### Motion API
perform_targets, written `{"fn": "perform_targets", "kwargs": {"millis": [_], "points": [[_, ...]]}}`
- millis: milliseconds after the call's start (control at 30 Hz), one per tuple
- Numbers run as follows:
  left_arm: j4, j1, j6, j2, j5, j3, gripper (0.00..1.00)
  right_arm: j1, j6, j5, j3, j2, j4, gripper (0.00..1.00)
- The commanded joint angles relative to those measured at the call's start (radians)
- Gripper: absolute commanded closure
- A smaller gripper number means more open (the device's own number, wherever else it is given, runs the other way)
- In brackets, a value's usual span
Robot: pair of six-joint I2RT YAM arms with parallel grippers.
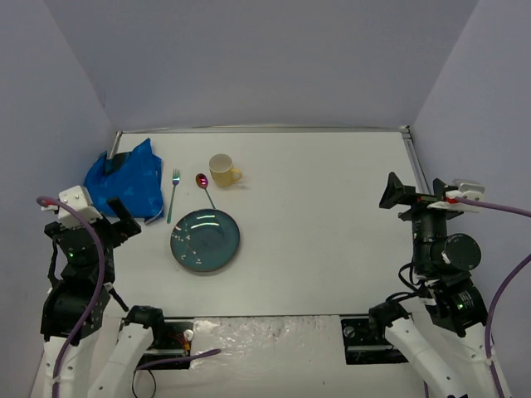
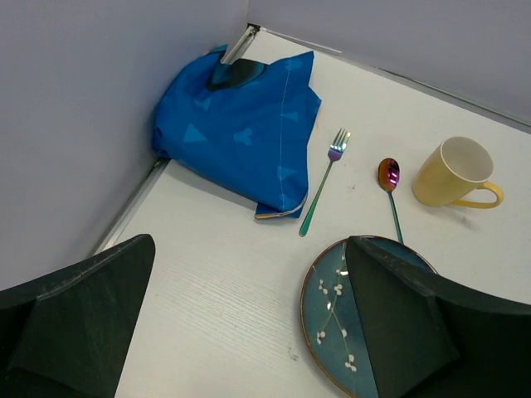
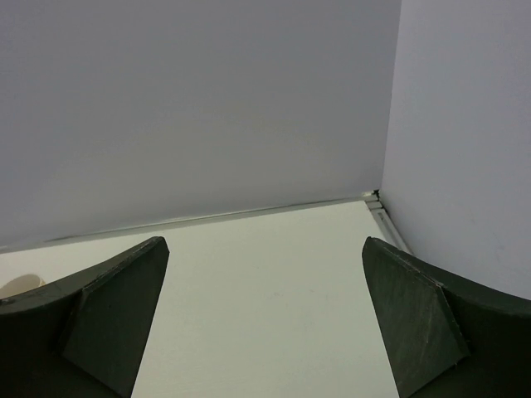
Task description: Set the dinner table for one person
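Observation:
The white dinner table (image 1: 323,207) carries a teal plate (image 1: 205,240) left of centre, also in the left wrist view (image 2: 332,315). A green-handled fork (image 1: 173,196) (image 2: 324,181) lies left of the plate. A spoon with an iridescent bowl (image 1: 204,186) (image 2: 390,191) lies above it, beside a yellow mug (image 1: 222,170) (image 2: 455,172). A crumpled blue cloth (image 1: 129,181) (image 2: 241,124) sits at the far left. My left gripper (image 1: 116,217) (image 2: 249,332) is open and empty, above the table left of the plate. My right gripper (image 1: 397,195) (image 3: 265,332) is open and empty at the right.
A thin metal rim (image 1: 265,128) borders the table, with grey walls close behind and at both sides. A dark object (image 2: 236,73) pokes out from under the cloth at the back left corner. A foil-like strip (image 1: 265,340) lies at the near edge between the arm bases.

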Motion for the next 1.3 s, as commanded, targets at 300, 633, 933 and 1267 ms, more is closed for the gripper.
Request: {"fn": "perform_targets", "kwargs": {"millis": [300,633,933,1267], "points": [[0.125,0.069,-0.397,0.560,0.095,0.018,0.03,0.005,0.328,-0.206,-0.090,0.187,-0.016,0.00],[0.411,0.387,-0.544,0.822,0.230,-0.004,0.03,0.005,0.349,-0.295,-0.102,0.267,-0.034,0.00],[0.527,0.464,-0.604,1.047,0.302,0.046,0.03,0.005,0.328,-0.280,-0.116,0.263,-0.035,0.00],[0.592,0.478,-0.582,1.215,0.282,0.094,0.09,0.005,0.320,-0.280,-0.119,0.267,-0.035,0.00]]}}
